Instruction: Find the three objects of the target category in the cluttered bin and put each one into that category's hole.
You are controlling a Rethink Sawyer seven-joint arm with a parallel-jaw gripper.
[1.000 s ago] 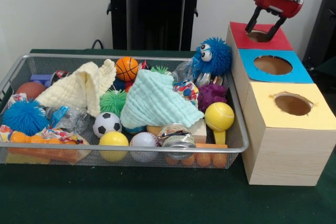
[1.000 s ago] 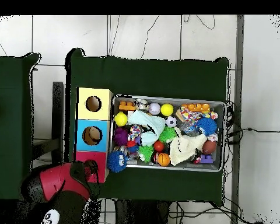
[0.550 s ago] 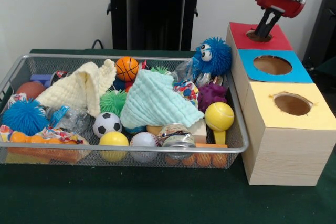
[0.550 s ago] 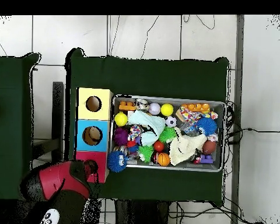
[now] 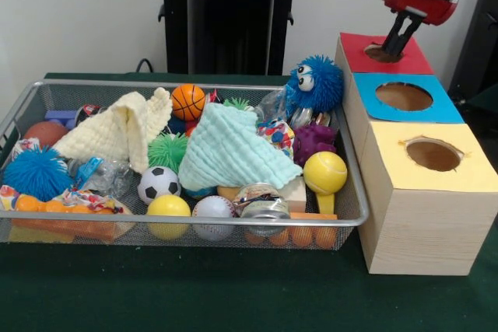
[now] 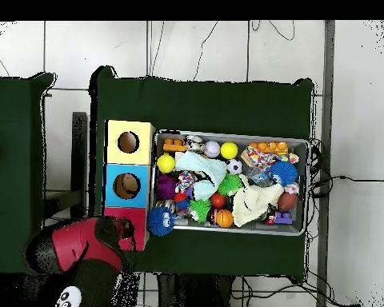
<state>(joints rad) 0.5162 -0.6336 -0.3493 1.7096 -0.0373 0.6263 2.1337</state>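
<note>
A green table (image 5: pixel 194 301) carries a wire bin (image 5: pixel 31 103) full of toys, and just beside it stands a wooden box (image 5: pixel 424 223) with three coloured tops in a row. The yellow top (image 5: pixel 467 162) is nearest the camera in the front view, the blue top (image 5: pixel 443 106) is in the middle, and the red top (image 5: pixel 412 61) is farthest; each has a round hole. In the bin, a pale green cloth (image 5: pixel 233 153) is draped over the middle and a cream cloth (image 5: pixel 117 130) lies toward the left. A fuzzy blue creature (image 5: pixel 315 83) with eyes sits on the far right corner of the bin, next to the box, and a blue spiky ball (image 5: pixel 35 172) lies at the left end. Balls are scattered through the clutter: a small basketball (image 5: pixel 187 101) at the back, a yellow tennis ball (image 5: pixel 324 172) at the right, a soccer ball (image 5: pixel 158 183), a yellow ball (image 5: pixel 168 207) and a baseball (image 5: pixel 212 211) along the front wall. A purple toy (image 5: pixel 313 142) lies beside the tennis ball. The gripper (image 5: pixel 394 44) hangs from the red arm over the red top, its fingers drawn together with nothing visible between them, tips just at the red hole (image 5: pixel 381 53).
</note>
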